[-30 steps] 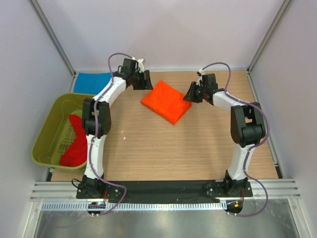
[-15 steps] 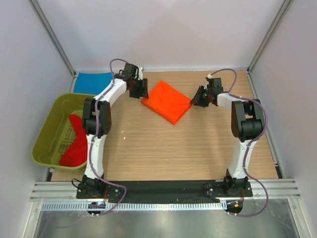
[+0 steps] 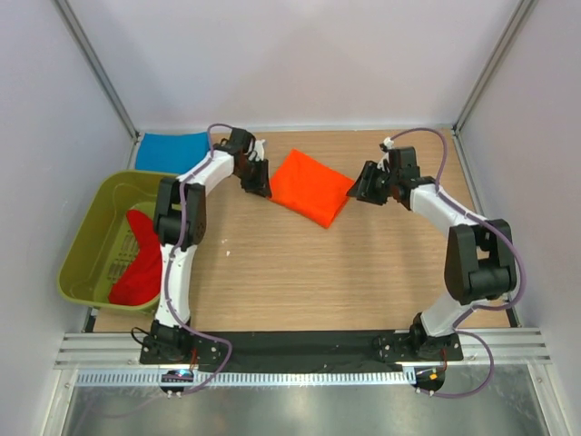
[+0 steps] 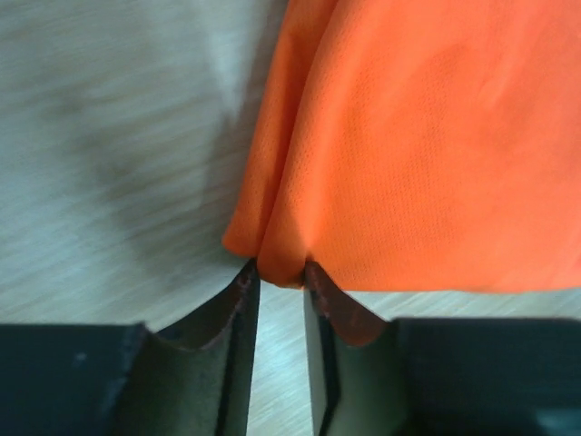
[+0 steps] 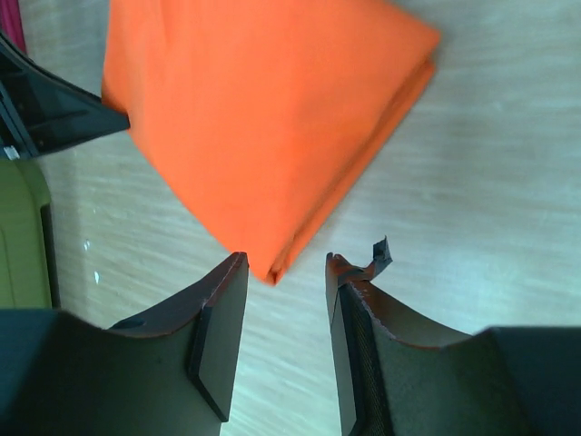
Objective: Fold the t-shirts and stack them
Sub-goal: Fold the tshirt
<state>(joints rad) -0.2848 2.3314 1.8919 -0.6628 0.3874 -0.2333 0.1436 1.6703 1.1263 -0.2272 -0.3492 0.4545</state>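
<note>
The bright orange t-shirt (image 3: 310,186) lies folded into a rectangle at the back middle of the table. My left gripper (image 3: 259,180) is at its left corner. In the left wrist view the gripper (image 4: 277,272) has its narrow jaws pinching that orange corner (image 4: 418,145). My right gripper (image 3: 363,186) is open at the shirt's right corner. In the right wrist view the shirt's corner (image 5: 263,118) pokes just between the open gripper's (image 5: 286,263) tips without touching them. A blue t-shirt (image 3: 171,150) lies flat at the back left. A red t-shirt (image 3: 138,263) lies in the tub.
The olive-green plastic tub (image 3: 86,222) stands on the table's left side, and its side shows in the right wrist view (image 5: 18,236). White walls close the back and sides. Bare wood lies in front of the orange shirt.
The left gripper came down to table level at the shirt's left corner, while the right one rose a little near its right corner. The shirt shifted and turned slightly. The left jaws closed on its corner.
</note>
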